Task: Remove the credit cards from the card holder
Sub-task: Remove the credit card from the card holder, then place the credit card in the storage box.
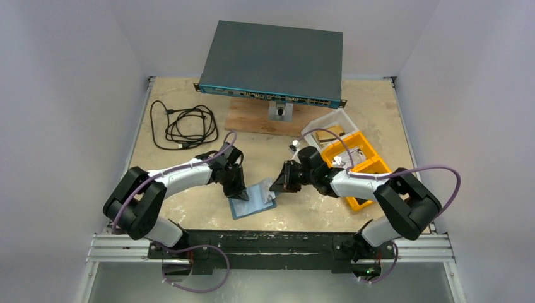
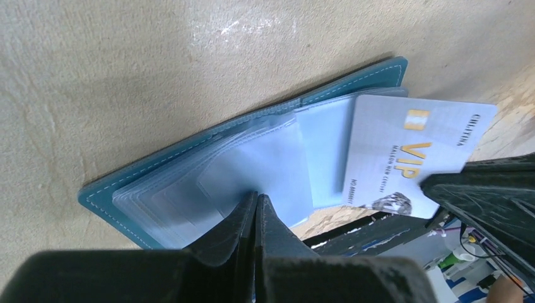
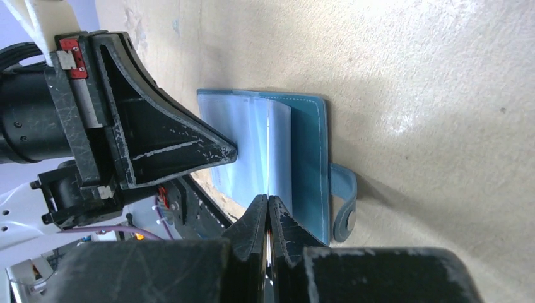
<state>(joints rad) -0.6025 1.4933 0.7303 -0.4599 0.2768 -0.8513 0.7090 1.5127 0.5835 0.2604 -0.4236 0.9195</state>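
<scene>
The teal-blue card holder [image 1: 251, 203] lies open on the table, its clear pockets up [image 2: 158, 165], its snap tab at the right side [image 3: 344, 202]. My left gripper [image 1: 238, 193] is shut, and its tips [image 2: 255, 198] press down on the clear pockets. My right gripper [image 1: 277, 185] is shut on a silvery credit card [image 2: 410, 142] marked VIP. The card sticks out past the holder's edge, with one end still over the pockets. In the right wrist view the card shows edge-on [image 3: 269, 154] between my fingers [image 3: 268, 201]. Other cards cannot be made out in the pockets.
An orange bin [image 1: 361, 165] and a clear plastic tub [image 1: 328, 126] stand behind and partly under my right arm. A dark network switch [image 1: 274, 60] sits on a stand over a wooden board [image 1: 249, 117] at the back. A coiled black cable [image 1: 183, 126] lies at back left.
</scene>
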